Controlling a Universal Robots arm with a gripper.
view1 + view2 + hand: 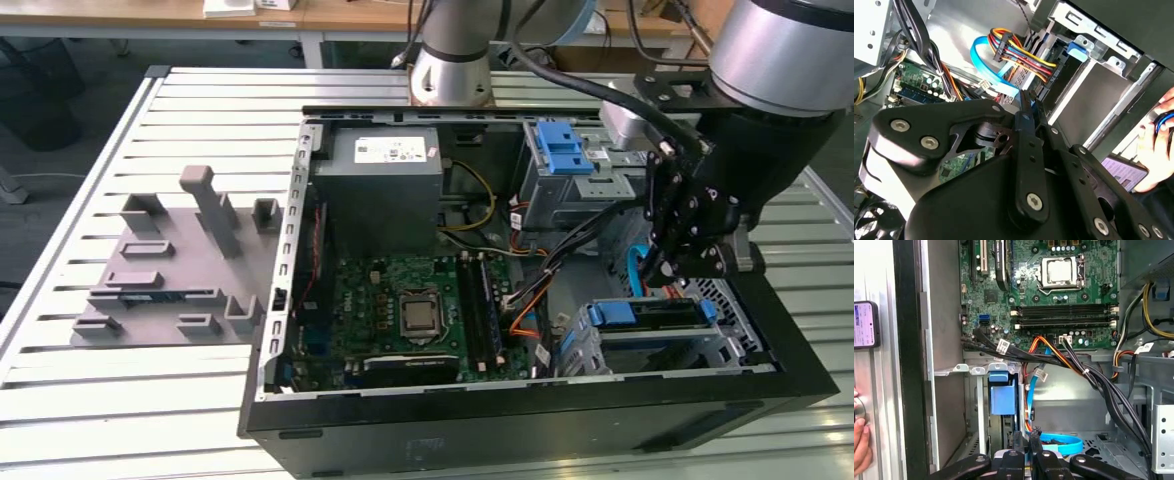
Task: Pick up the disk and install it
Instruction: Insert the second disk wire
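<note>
1. One grey fixture plate with upright blocks lies well apart from the gripper, toward the exterior view's left.
2. Motherboard sits inside the open computer case.
3. Disk with its blue bracket sits in the drive cage just below the gripper.
4. Gripper hangs above it, fingers pressed together, holding nothing.

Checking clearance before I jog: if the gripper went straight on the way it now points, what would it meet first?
Probably the blue cable looped on the case floor just ahead of the gripper, with the blue drive bracket close beside that line. Depth is unclear.
</note>
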